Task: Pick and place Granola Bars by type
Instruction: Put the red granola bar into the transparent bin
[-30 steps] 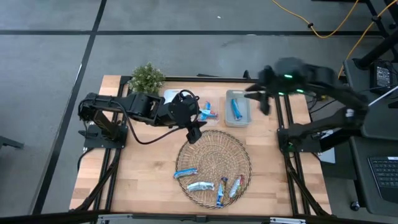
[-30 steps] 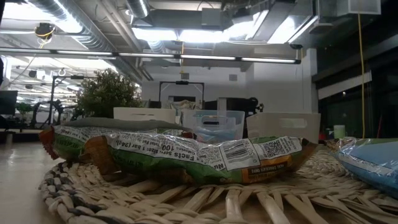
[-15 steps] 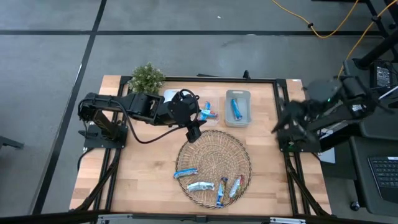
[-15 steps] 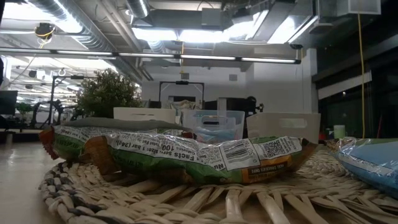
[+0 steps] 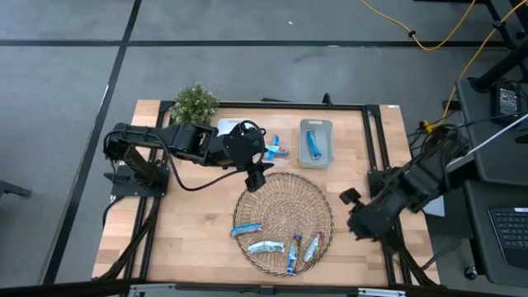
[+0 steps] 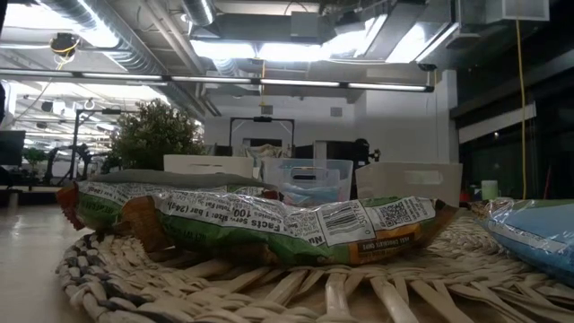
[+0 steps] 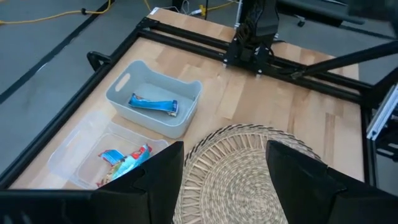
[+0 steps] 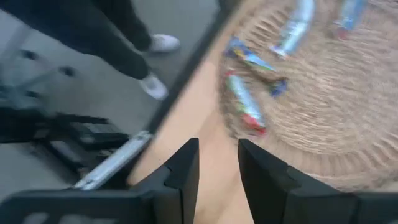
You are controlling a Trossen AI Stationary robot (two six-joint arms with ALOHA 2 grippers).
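Several foil-wrapped granola bars (image 5: 280, 243) lie in the near half of the round wicker basket (image 5: 285, 194). The low view shows a green-and-orange bar (image 6: 260, 220) and a blue one (image 6: 538, 229) up close. One blue bar (image 7: 153, 104) lies in the grey bin (image 5: 315, 143). Red-and-blue bars (image 7: 124, 158) lie in the clear bin (image 5: 276, 150). My left gripper (image 5: 256, 176) (image 7: 224, 180) hovers open over the basket's far-left rim. My right gripper (image 5: 352, 210) (image 8: 217, 168) is open and empty by the basket's right side.
A white bin (image 5: 228, 128) and a potted plant (image 5: 195, 103) stand at the table's far left. Black frame rails (image 5: 375, 148) run along the table's edges. A person's legs and shoes (image 8: 146, 59) show on the floor beyond the table's edge.
My right arm has swung fast from above the grey bin at the far side, out toward the table's right edge, then toward the near edge and down beside the basket's right rim.
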